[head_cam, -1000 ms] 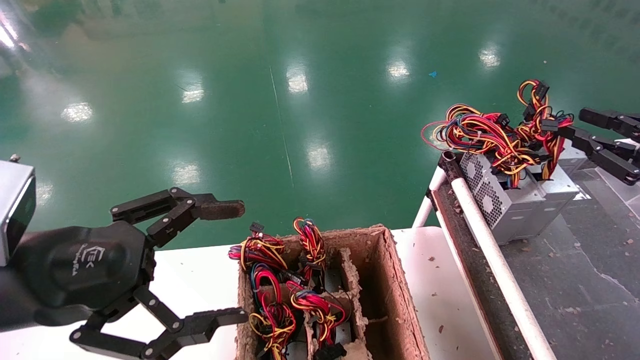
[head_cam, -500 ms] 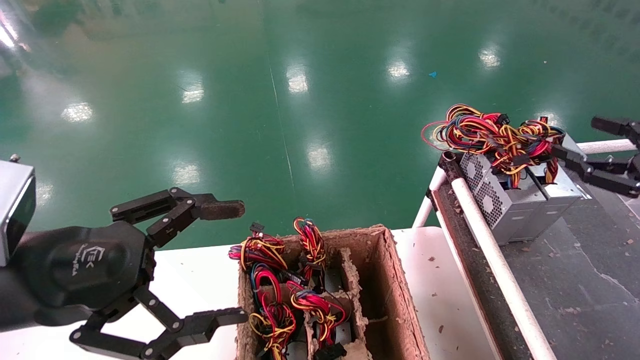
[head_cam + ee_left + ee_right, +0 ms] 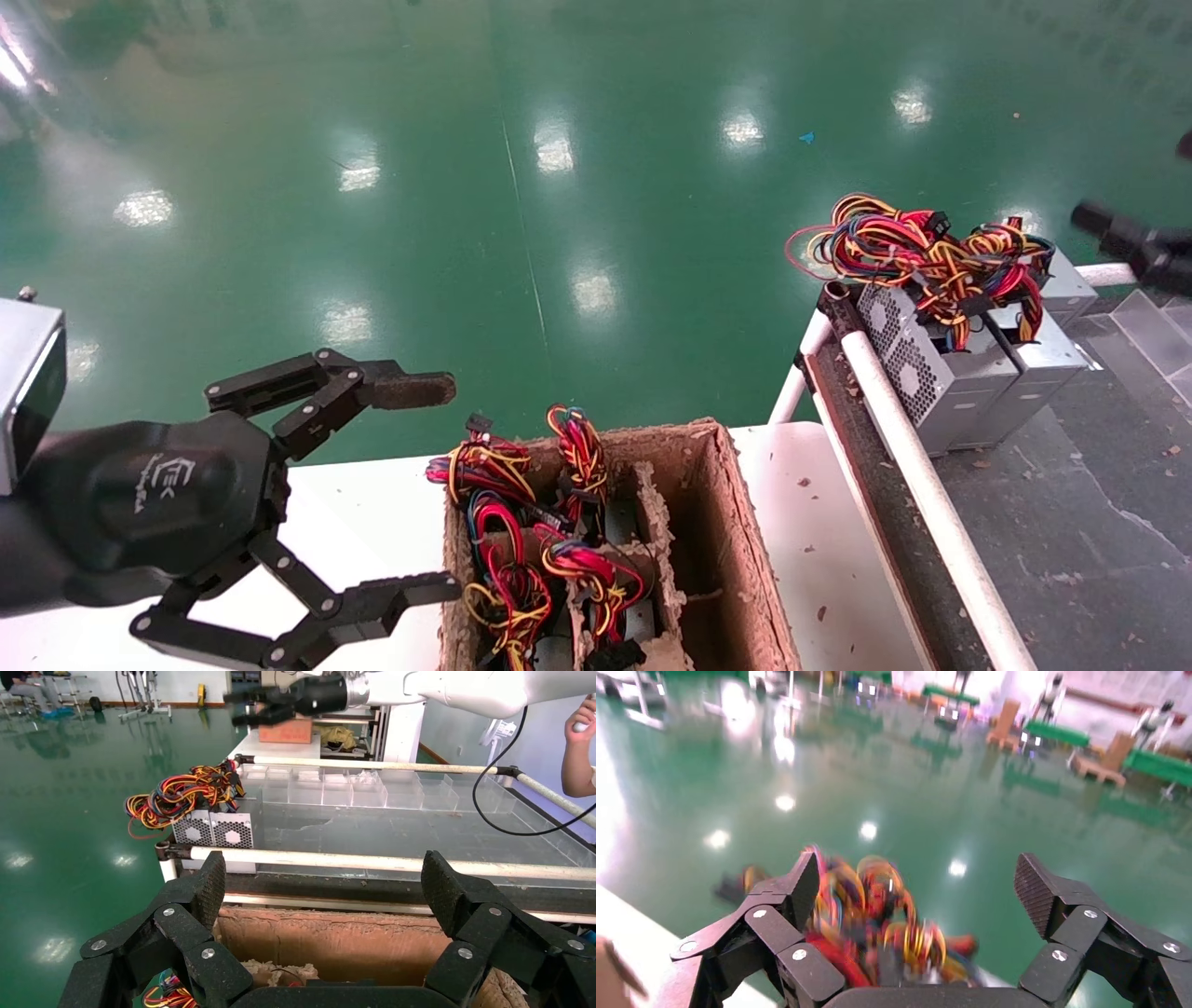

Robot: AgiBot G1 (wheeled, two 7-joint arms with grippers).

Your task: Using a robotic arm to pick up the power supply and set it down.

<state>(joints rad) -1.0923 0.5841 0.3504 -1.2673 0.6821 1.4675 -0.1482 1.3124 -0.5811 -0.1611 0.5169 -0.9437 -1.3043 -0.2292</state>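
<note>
Power supply (image 3: 968, 373) on the dark belt (image 3: 1071, 522), wires (image 3: 922, 252) piled on top. Right gripper (image 3: 916, 888) wide open above, holding nothing. Left gripper (image 3: 447, 485) wide open by the box (image 3: 745, 550).

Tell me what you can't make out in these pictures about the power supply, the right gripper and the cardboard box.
- Power supply: in the right wrist view its wires are smeared by motion blur and the metal body is hidden behind the open right gripper.
- Right gripper, head view: cut off by the right edge; only parts of two dark fingers show.
- Cardboard box: the units inside are buried under wires and cropped by the bottom edge.
- Left gripper: open, idle beside the box.
</note>
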